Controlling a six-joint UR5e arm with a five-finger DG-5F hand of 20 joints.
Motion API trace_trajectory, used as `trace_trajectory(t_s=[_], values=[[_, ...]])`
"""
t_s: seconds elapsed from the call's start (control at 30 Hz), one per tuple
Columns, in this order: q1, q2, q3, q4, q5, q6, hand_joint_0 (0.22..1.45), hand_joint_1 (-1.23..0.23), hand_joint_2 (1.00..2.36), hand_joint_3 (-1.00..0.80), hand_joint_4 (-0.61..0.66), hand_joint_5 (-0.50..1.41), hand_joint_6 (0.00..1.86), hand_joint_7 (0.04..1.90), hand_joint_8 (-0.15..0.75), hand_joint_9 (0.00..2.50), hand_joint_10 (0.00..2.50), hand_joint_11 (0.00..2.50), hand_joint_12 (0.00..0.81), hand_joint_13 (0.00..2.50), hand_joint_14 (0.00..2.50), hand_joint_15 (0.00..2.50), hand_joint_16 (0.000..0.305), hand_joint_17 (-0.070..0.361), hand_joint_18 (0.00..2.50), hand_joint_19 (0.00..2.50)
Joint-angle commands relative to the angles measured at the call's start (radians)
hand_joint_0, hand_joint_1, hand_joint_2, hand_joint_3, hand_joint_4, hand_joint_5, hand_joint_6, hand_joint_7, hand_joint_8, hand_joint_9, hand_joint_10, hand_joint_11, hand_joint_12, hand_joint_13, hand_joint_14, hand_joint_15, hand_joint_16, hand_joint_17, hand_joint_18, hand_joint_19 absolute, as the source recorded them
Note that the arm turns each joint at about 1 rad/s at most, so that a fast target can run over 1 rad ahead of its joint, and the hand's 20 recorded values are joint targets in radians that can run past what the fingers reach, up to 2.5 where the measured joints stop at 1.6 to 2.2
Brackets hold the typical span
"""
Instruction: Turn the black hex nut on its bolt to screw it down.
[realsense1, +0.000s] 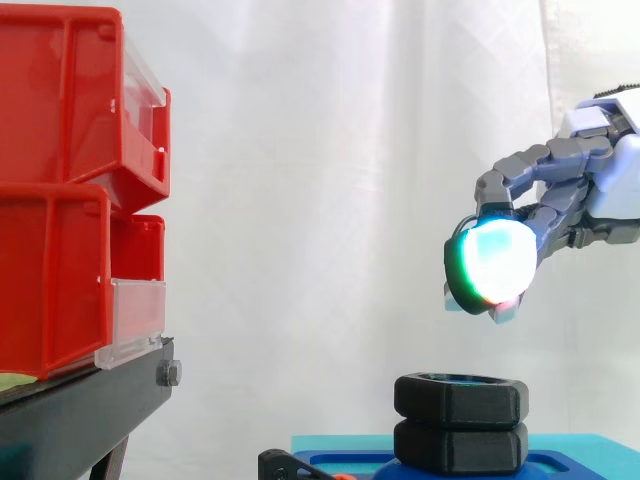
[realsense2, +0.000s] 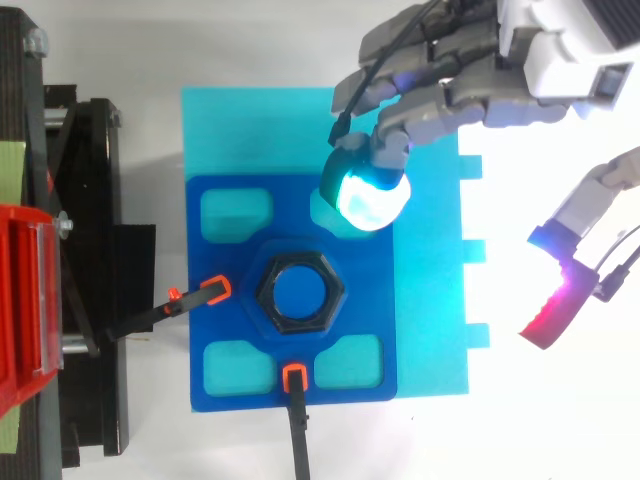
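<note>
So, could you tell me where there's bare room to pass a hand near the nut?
From above: free is the cyan base right of the blue plate, and along its top edge left of the hand. Crowded: clamps at the black hex nut's left and lower sides.

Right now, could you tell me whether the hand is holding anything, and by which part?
Nothing is held: the hand hovers above the black hex nut, clear of it, fingers loosely bent.

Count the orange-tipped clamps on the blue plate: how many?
2. Seen from above, one clamp reaches in from the left toward the black nut; the other clamp sits at the blue plate's bottom edge. The hand covers one corner, so another could be hidden.
</note>
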Motion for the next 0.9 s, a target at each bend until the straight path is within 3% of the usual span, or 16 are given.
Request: trace_trajectory(t_s=[0.0, 0.27, 0.87], values=[[0.001, 0.0, 0.001, -0.002, 0.021, 0.347, 0.45, -0.53, 1.0, -0.5, 0.21, -0.13, 0.5, 0.9, 0.309, 0.63, 0.01, 0.24, 0.396, 0.34, 0.01, 0.17, 0.059, 0.133, 0.15, 0.37], [-0.005, 0.0, 0.001, -0.019, 0.05, 0.452, 0.46, -0.53, 1.0, -0.5, 0.18, -0.14, 0.5, 0.87, 0.303, 0.59, 0.01, 0.24, 0.424, 0.36, 0.01, 0.18, 0.058, 0.131, 0.18, 0.35], [0.0, 0.0, -0.001, -0.024, 0.052, 0.435, 0.47, -0.54, 1.0, -0.5, 0.18, -0.15, 0.5, 0.86, 0.304, 0.59, 0.01, 0.25, 0.426, 0.37, 0.01, 0.19, 0.059, 0.133, 0.24, 0.38]])
